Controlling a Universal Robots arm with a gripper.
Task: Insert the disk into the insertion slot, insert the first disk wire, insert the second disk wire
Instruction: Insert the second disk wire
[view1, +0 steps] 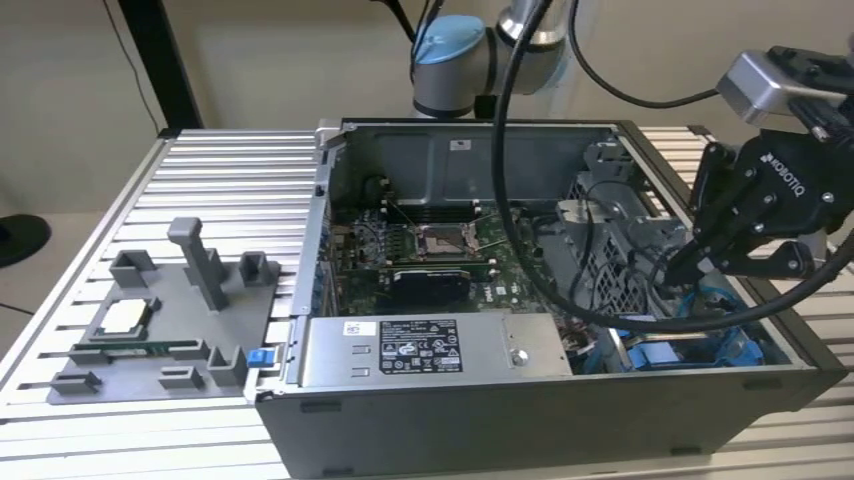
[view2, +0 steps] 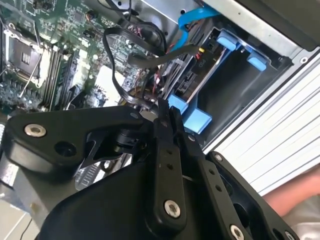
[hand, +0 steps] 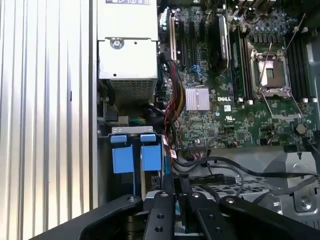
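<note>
Blue-framed disk (view2: 197, 75) seated lengthwise in the insertion slot (view2: 240, 95), black gripper (view2: 167, 112) above, fingers together.

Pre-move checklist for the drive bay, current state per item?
1. Pincer over the insertion slot, at the exterior view's right of the case: ok.
2. Disk in the slot, blue carrier tabs showing in the first wrist view: ok; full depth: cannot tell.
3. Blue wire plugged at the disk end: cannot tell.
4. Black cables clear of the pincer: not ok, they loop right beside it.
5. Workspace free of people: not ok, what looks like a hand sits by the case edge in the second wrist view.
</note>
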